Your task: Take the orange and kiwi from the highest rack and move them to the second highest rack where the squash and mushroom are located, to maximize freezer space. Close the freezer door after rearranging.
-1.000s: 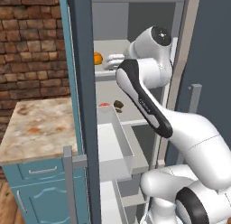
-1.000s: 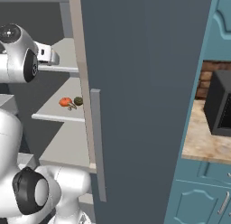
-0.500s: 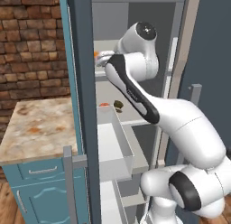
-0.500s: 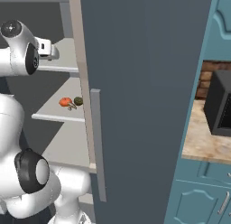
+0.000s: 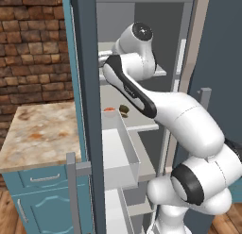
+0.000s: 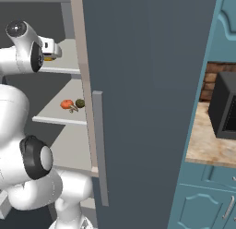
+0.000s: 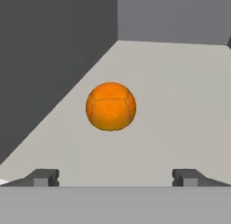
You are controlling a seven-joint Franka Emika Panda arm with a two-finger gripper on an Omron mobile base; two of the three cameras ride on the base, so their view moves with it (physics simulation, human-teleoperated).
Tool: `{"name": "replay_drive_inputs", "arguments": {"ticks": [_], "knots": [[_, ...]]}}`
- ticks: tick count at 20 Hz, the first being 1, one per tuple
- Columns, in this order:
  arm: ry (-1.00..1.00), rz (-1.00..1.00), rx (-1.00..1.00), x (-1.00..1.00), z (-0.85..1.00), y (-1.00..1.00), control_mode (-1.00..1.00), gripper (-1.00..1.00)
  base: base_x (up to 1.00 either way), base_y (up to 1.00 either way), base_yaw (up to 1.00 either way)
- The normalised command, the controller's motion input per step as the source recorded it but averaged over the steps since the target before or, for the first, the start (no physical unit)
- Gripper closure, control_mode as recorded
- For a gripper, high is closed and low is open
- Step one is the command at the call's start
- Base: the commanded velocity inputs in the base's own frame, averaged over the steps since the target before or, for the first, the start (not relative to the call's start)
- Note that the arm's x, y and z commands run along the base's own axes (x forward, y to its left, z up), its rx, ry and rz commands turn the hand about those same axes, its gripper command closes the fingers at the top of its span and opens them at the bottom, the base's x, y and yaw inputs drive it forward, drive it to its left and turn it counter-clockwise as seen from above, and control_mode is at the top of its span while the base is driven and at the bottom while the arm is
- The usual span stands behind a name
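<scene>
The orange (image 7: 111, 106) lies on the pale floor of the highest rack (image 7: 180, 83), straight ahead of my gripper (image 7: 116, 178). The jaws stand wide open with nothing between them, and the fingertips (image 7: 43, 177) are short of the fruit. In the right base view my hand (image 6: 50, 49) reaches onto the top rack (image 6: 69, 66). On the second highest rack (image 6: 55, 119) sit the dark green squash (image 6: 80, 103) and the reddish mushroom (image 6: 67, 104); they also show as squash (image 5: 124, 109) and mushroom (image 5: 109, 109). The kiwi is out of view.
The dark freezer door (image 6: 147, 85) stands open at the left, with a grey handle (image 6: 99, 145). A white drawer (image 5: 120, 148) juts out below the racks. A marble counter (image 5: 38, 134) lies to the left, and a black microwave (image 6: 223, 105) to the right.
The arm has swung up and leftward, carrying the hand deeper onto the top rack. The jaws have stayed open.
</scene>
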Motion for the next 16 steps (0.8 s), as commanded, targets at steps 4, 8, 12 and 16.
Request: {"name": "replay_drive_inputs", "arguments": {"ticks": [4, 8, 12, 16], "knots": [[0.0, 0.0, 0.0, 0.54, -0.21, 0.18, -1.0, -1.0, 0.0, 0.0, 0.0], [0.0, 0.0, 0.0, 0.62, -0.1, 0.16, -1.0, -1.0, 0.0, 0.0, 0.0], [0.0, 0.0, 0.0, 0.61, 0.0, 0.25, -1.0, -1.0, 0.0, 0.0, 0.0], [0.0, 0.0, 0.0, 0.43, -0.01, 0.21, -1.0, -1.0, 0.0, 0.0, 0.0]]}}
